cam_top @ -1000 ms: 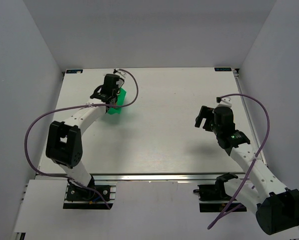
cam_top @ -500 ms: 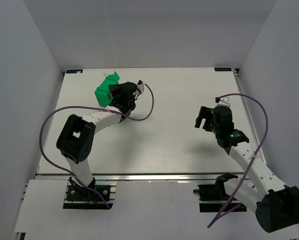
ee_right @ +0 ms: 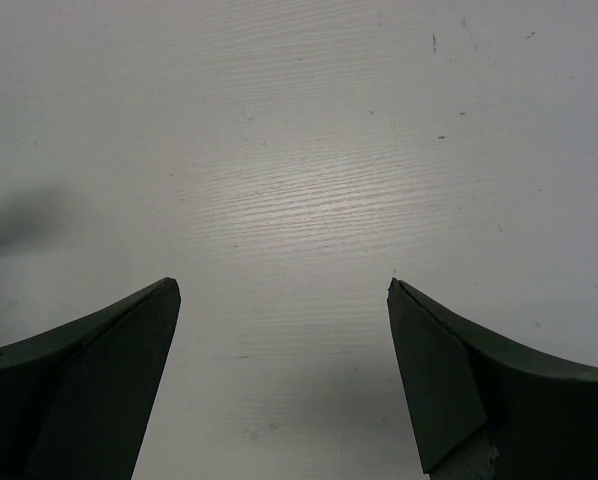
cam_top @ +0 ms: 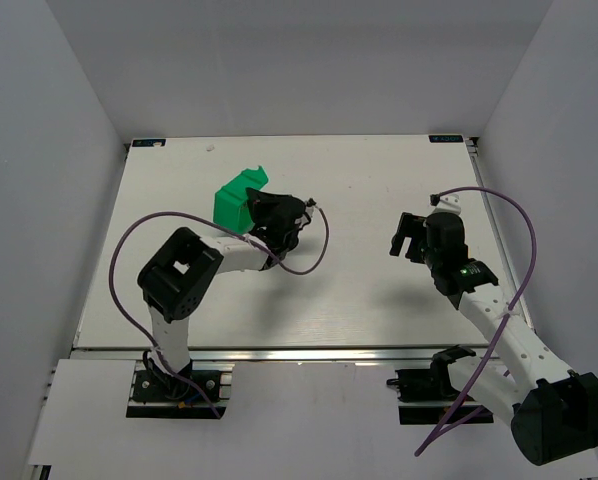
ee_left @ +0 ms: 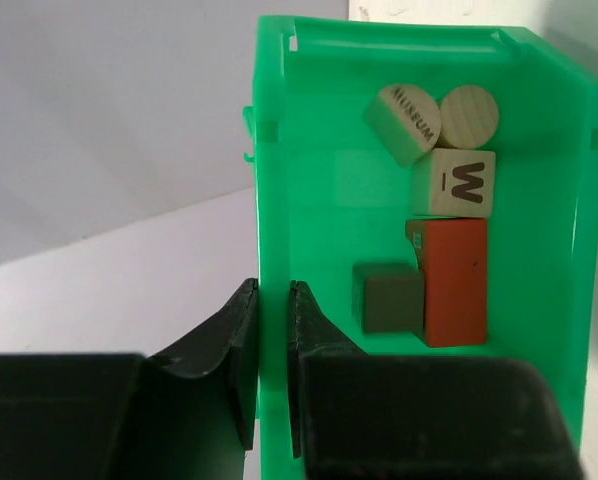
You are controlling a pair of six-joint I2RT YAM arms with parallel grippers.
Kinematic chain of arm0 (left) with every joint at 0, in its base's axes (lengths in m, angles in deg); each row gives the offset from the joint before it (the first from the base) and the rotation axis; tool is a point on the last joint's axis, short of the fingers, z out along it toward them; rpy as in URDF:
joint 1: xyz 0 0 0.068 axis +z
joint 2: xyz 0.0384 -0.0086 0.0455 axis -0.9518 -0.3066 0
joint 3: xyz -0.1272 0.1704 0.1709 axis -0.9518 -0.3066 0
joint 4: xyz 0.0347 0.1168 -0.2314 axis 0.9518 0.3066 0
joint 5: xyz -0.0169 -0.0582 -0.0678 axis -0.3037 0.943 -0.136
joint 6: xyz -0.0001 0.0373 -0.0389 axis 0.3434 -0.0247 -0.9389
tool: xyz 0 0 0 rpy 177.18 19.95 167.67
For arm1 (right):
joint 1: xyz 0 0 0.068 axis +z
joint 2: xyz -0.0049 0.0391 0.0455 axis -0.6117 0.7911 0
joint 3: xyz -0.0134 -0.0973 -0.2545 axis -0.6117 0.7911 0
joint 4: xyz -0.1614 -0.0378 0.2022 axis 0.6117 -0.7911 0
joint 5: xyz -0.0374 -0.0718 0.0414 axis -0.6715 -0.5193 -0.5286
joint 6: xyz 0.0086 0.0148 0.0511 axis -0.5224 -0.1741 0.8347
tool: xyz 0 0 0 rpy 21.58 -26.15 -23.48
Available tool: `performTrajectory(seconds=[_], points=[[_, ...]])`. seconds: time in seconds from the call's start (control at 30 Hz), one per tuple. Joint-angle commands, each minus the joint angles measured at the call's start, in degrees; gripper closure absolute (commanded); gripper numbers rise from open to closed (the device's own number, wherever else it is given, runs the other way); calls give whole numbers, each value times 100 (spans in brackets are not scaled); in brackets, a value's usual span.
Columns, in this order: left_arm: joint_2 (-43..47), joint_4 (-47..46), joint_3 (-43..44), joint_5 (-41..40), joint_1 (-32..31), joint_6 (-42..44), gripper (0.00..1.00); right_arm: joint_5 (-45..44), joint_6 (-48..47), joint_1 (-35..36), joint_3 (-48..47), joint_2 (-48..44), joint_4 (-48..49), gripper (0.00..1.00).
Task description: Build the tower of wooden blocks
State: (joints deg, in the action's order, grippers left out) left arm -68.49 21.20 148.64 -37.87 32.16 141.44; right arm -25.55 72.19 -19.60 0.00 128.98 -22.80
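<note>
My left gripper is shut on one wall of the green plastic bin and holds it off the table; the bin is at the table's middle left in the top view. Inside lie loose wooden blocks: a red-orange block, a grey-brown cube, a pale cube marked W and two pale round pieces. No stack stands. My right gripper is open and empty above bare table; in the top view it hangs at the right.
The white table has grey walls on three sides. The left arm's purple cable loops beside the bin.
My left gripper has carried the green bin a little way toward the table's middle and turned it. The right arm has not moved.
</note>
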Motion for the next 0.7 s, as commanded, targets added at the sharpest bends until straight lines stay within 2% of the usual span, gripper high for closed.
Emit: performTrajectory(seconds=[0.0, 0.33, 0.67], points=[[-58, -716, -153, -424, -228, 582, 100, -92, 9, 17, -57, 1, 5, 11], [-401, -769, -293, -705, -773, 776, 100, -110, 62, 8, -56, 150, -22, 11], [-674, -910, -294, -784, -985, 873, 100, -224, 176, -9, -21, 291, -39, 10]])
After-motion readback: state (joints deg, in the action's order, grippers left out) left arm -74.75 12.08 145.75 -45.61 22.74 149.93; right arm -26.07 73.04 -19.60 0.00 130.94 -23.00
